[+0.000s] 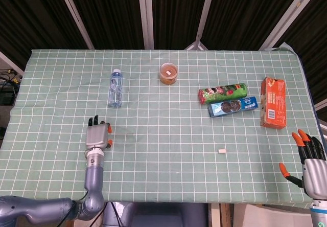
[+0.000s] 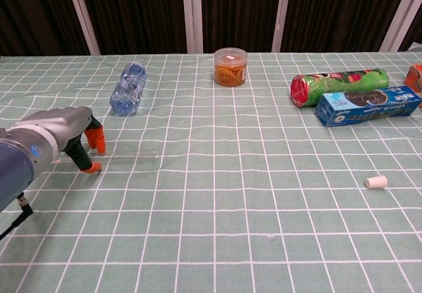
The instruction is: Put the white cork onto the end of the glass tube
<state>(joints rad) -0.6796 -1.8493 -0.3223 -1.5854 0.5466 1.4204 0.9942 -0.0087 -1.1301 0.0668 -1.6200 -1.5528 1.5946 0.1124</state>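
Low on the left of the head view, the left hand (image 1: 97, 135) sits over the green checked tablecloth (image 1: 163, 109), its orange-tipped fingers (image 2: 97, 139) pointing down at the cloth in the chest view. Whether they have closed on anything I cannot tell: the glass tube (image 2: 128, 154) shows only as a faint clear streak running rightward from the fingertips, and its near end is lost beside the hand. The white cork (image 1: 222, 150) lies by itself right of centre and toward the near edge, well apart from both hands. The right hand (image 1: 308, 155) waits at the lower right corner of the head view with its fingers spread and nothing in them (it does not appear in the chest view at all).

The main hazard, as I judge it, is the tube itself: being nearly invisible and round, it could roll off along the cloth if the fingers nudge it instead of closing around it, or slip from a shallow pinch. A hard squeeze might crack thin glass. The cork is small and could skitter away when the right hand reaches for it. Further back, a water bottle (image 1: 115, 88), a round jar (image 1: 168, 73) and the snack packs (image 1: 228, 99) look safely out of the way.
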